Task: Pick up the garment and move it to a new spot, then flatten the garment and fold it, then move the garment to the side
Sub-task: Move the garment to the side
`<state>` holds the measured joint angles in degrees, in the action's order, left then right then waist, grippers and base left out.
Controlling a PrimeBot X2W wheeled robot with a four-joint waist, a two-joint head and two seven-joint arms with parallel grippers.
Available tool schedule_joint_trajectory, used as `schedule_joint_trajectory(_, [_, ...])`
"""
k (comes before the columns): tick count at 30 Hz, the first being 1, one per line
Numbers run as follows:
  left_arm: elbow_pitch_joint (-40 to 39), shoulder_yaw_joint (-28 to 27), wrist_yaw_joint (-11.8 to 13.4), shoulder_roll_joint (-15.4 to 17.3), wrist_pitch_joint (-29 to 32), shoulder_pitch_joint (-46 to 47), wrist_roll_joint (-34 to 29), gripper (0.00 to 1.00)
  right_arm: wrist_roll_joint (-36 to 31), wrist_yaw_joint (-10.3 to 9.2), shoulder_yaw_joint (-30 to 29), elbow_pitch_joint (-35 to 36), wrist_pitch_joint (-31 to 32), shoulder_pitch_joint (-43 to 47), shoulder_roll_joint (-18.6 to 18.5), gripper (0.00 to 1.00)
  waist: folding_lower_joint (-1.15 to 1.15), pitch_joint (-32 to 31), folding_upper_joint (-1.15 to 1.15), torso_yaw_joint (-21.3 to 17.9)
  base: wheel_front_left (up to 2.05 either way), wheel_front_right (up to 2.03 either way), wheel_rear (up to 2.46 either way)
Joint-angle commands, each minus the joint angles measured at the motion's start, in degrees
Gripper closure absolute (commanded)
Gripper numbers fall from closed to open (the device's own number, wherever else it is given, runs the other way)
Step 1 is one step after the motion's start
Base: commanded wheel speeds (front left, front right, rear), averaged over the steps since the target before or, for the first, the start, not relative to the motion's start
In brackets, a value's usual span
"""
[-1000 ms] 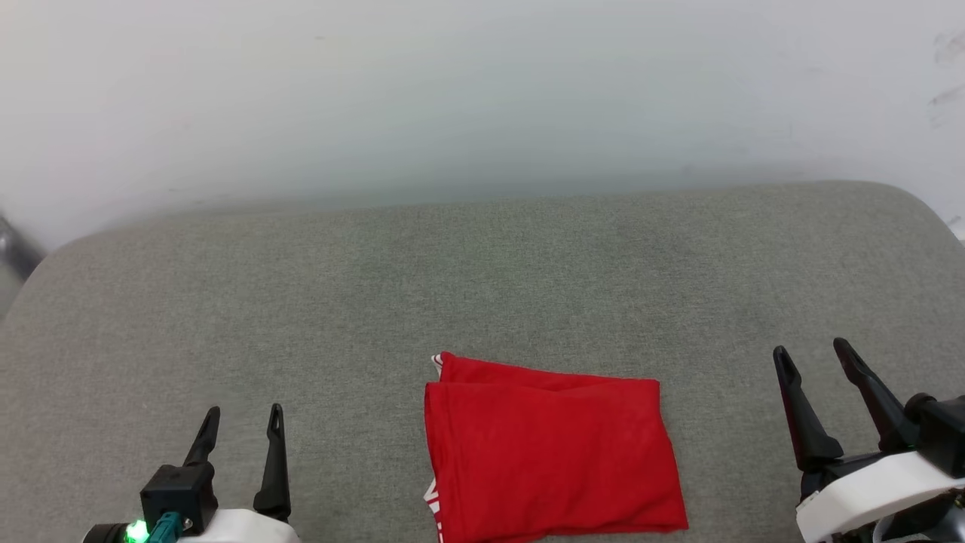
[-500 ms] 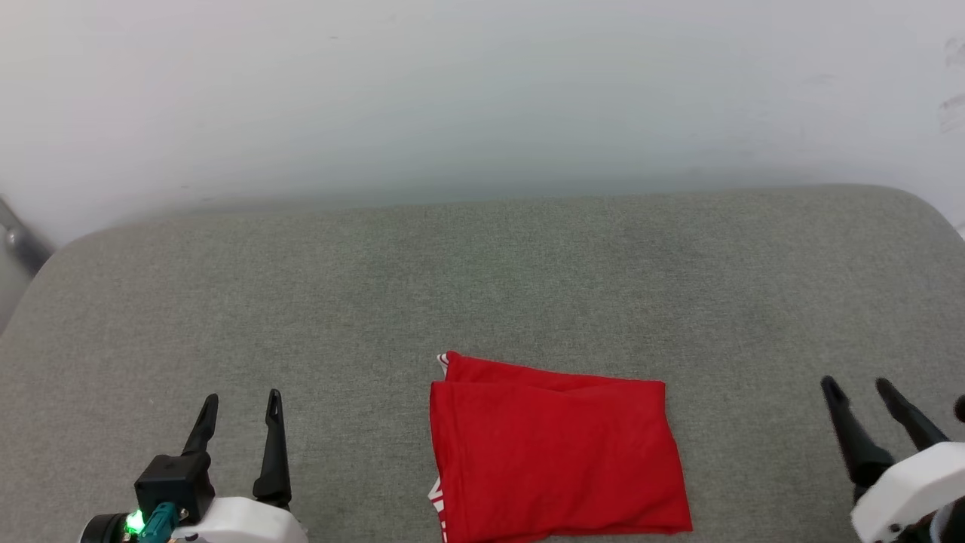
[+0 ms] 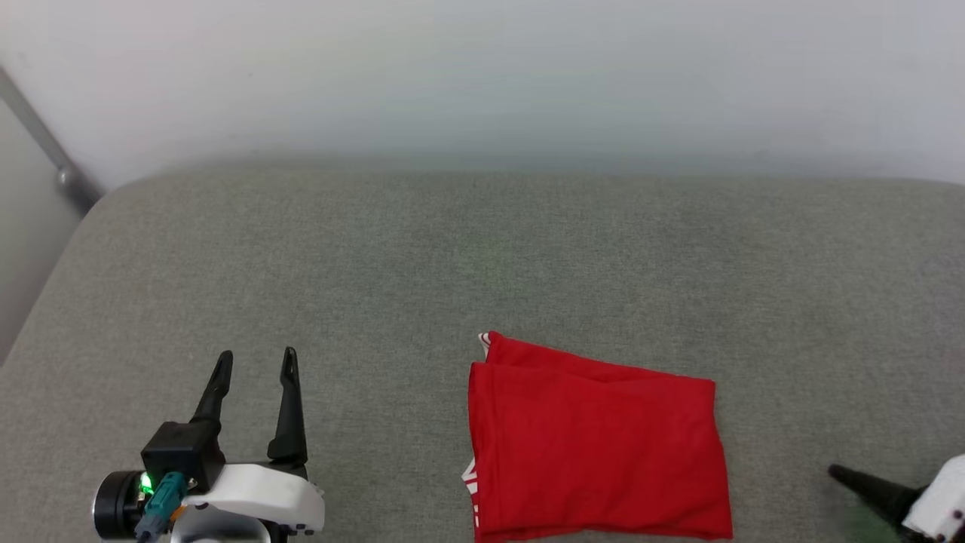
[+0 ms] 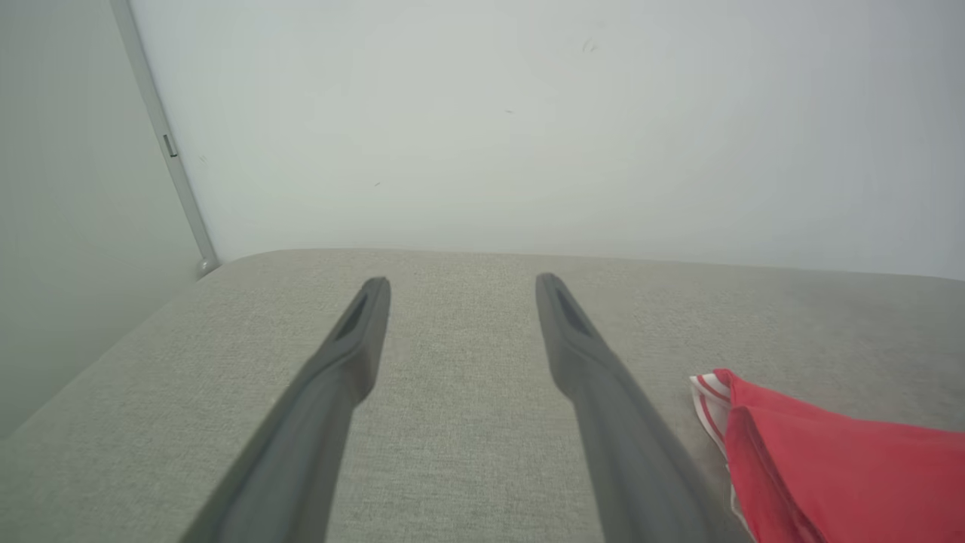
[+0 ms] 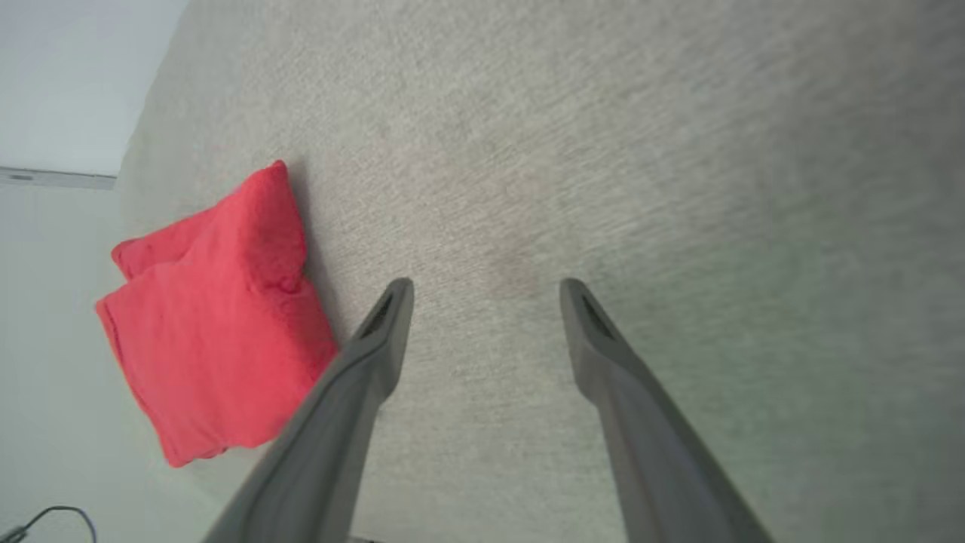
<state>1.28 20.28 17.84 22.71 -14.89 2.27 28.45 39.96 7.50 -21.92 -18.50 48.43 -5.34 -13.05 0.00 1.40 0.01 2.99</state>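
**While both grippers stand open and empty, one folded garment lies on the cushion**

When everything is counted, the scene holds one garment, two grippers with two long dark fingers each, one grey cushion, one pale wall and one thin metal rail.

The garment point(image 3: 595, 445) is a red rectangle, folded into layers. It lies flat on the grey fabric cushion point(image 3: 452, 256), close to the near edge and a little right of the middle. A bit of red-and-white striped trim point(image 3: 485, 343) peeks out at its far left corner. Some white marks point(image 3: 469, 486) show along its near left edge (too little is exposed to read them). Beyond the cushion rises the wall point(image 3: 482, 75), and the rail point(image 3: 45, 143) slants down at the far left.

The left gripper point(image 3: 256, 354) sits at the near left, well apart from the garment, with its fingers pointing toward the wall. They are spread wide with bare cushion showing between them, so it holds and touches nothing.

The right gripper point(image 5: 488, 285) is likewise spread wide over bare cushion, with nothing between its fingers. In its wrist view one finger crosses in front of the garment's corner. In the head view a single dark finger point(image 3: 867, 486) of this gripper shows at the near right corner. It lies to the right of the garment, with a strip of cushion between them. A dark cable point(image 5: 53, 516) curls at that wrist view's lower left corner.
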Motion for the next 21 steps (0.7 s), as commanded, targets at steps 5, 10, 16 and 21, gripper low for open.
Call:
schedule_joint_trajectory(5, [1.19, 0.18, -1.61, -1.14, -0.37, 2.66, -0.3, 0.0, 9.41, -0.02, -3.24, -5.58, 10.85, -4.0, 7.55, 0.0, 0.0, 3.41, -0.01, 3.73, 0.0, 0.0, 0.0])
schedule_joint_trajectory(10, [2.07, 0.01, -2.79, -1.83, -0.4, 4.58, -1.02, 0.0, 14.58, -0.02, -4.59, -10.48, 14.31, -9.36, 9.93, 0.0, 0.0, 5.84, -0.01, 5.41, 0.0, 0.0, 0.0])
schedule_joint_trajectory(16, [2.98, -0.21, -4.04, -2.81, -0.4, 6.41, -2.2, 0.0, 16.27, -0.03, -3.01, -15.58, 14.42, -11.92, 10.44, 0.94, 0.0, 7.02, -0.01, 6.85, 0.0, 0.0, 0.0])
schedule_joint_trajectory(21, [3.43, -0.94, -4.41, -3.14, -0.41, 5.41, -3.07, 0.0, 15.0, -0.02, -0.36, -13.98, 12.27, -11.94, 10.22, 1.0, 0.0, 6.05, -0.01, 6.28, 0.0, 0.0, 0.0])
